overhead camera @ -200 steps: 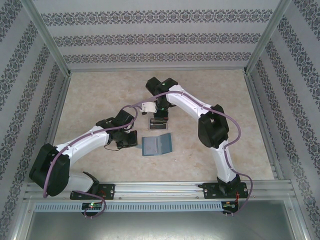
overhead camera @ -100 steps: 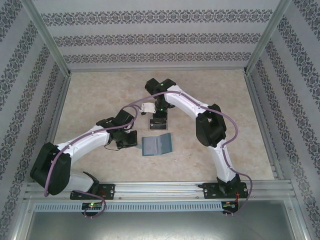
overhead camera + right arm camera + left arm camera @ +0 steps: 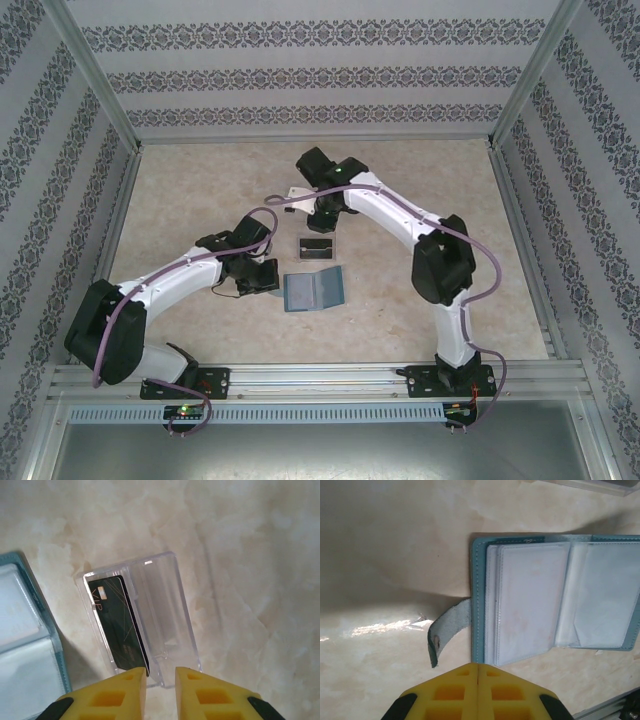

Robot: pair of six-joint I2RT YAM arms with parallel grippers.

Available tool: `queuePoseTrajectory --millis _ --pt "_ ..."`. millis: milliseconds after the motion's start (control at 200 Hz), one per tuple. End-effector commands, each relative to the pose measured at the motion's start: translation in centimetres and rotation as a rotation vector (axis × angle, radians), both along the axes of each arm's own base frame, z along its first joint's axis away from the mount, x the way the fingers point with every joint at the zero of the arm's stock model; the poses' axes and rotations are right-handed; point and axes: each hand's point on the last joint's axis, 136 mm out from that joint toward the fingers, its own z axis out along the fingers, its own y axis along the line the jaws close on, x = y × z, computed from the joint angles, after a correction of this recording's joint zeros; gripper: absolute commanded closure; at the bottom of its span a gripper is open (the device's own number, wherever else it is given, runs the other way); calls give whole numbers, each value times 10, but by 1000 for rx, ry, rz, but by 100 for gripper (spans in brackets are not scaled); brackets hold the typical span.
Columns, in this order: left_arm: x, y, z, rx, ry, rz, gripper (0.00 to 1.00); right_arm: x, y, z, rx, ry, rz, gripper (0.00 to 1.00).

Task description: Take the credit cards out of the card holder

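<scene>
The teal card holder lies open on the table, its clear pale sleeves facing up and its closing tab curled out to one side. I cannot tell whether the sleeves hold cards. One dark credit card marked VIP leans on edge inside the clear plastic tray. My right gripper hovers by the tray's far end, open by a narrow gap with nothing between its fingers. My left gripper is shut on nothing, its tips at the card holder's edge beside the tab.
The clear tray sits just behind the card holder on the marble-patterned table. Patterned walls enclose the table on three sides, and an aluminium rail runs along the near edge. Bare table lies to the left and right.
My right gripper has opened, let go of the dark card in the tray and drawn back from it. The left gripper has stayed shut at the card holder.
</scene>
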Motion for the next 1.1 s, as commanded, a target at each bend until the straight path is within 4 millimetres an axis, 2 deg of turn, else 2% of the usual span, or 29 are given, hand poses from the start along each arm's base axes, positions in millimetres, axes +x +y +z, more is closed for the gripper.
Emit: queuePoseTrajectory --millis 0,160,295,585,664,849,1094 --pt "9 -10 10 -40 -18 -17 93 8 0 23 141 -37 -200 75" --pt "9 -21 7 -47 -4 -49 92 -2 -5 29 276 2 -441 74" --pt "8 -26 -3 -29 24 -65 93 -23 -11 22 369 106 -628 75" --pt "8 -11 -34 99 71 -86 94 -74 -11 7 566 358 -893 77" --pt "6 -9 -41 113 85 -95 94 -88 -7 6 602 433 -926 76" --pt "9 -9 -50 125 90 -101 95 -113 1 0 629 482 -947 74" --pt "7 -5 -55 149 92 -111 95 -128 25 -26 657 597 -981 65"
